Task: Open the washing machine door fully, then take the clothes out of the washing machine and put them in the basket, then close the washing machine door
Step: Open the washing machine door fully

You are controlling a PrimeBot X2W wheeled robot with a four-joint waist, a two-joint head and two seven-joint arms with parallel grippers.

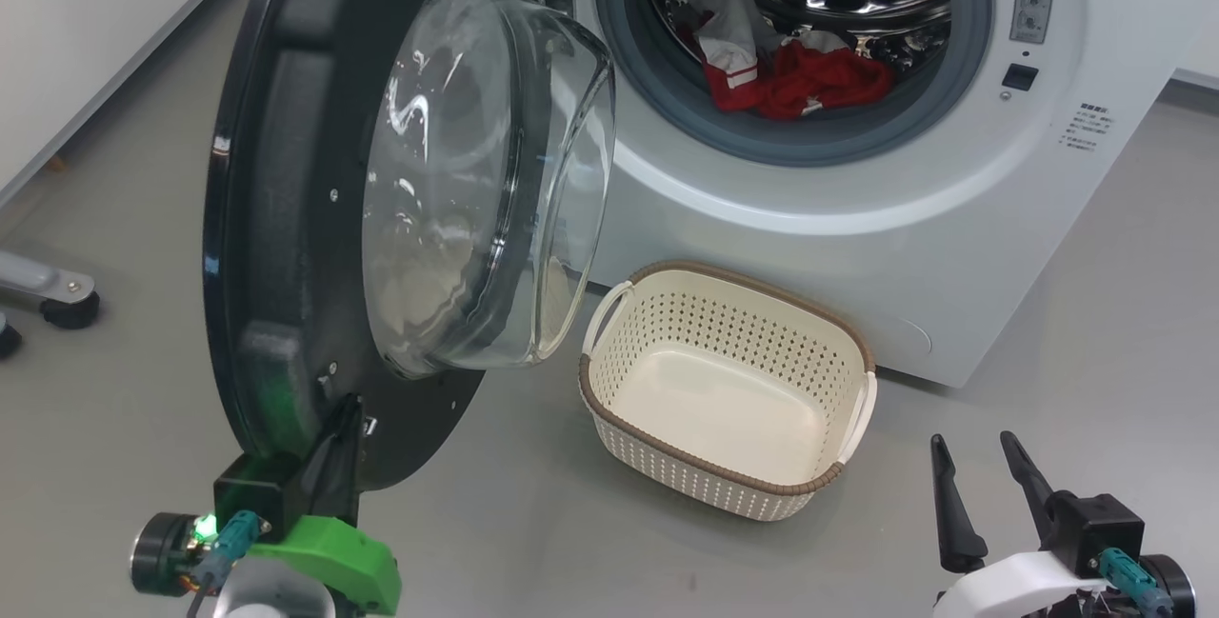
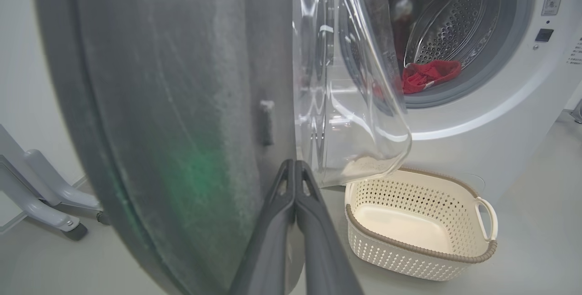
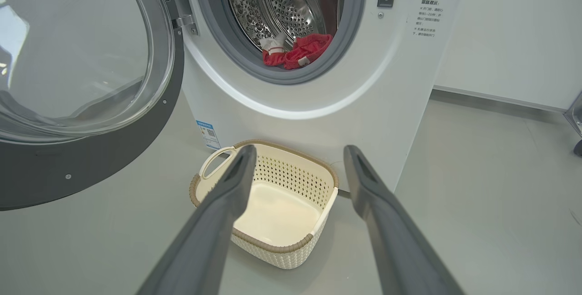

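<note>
The washing machine (image 1: 1048,199) stands with its door (image 1: 276,218) swung out to the left, glass bowl (image 1: 476,180) facing the opening. Red and white clothes (image 1: 809,80) lie at the front of the steel drum, also seen in the left wrist view (image 2: 429,74) and right wrist view (image 3: 300,52). The cream basket (image 1: 705,480) sits empty on the floor below the opening. My left gripper (image 1: 350,404) is shut, its tips (image 2: 294,164) against the door's inner face (image 2: 173,104) near its lower edge. My right gripper (image 1: 973,440) is open and empty, short of the basket (image 3: 282,254).
A grey stand leg with a caster (image 1: 57,299) sits on the floor left of the door, near a white wall. Another caster (image 3: 577,147) shows at the far right. Grey floor lies open around the basket and right of the washer.
</note>
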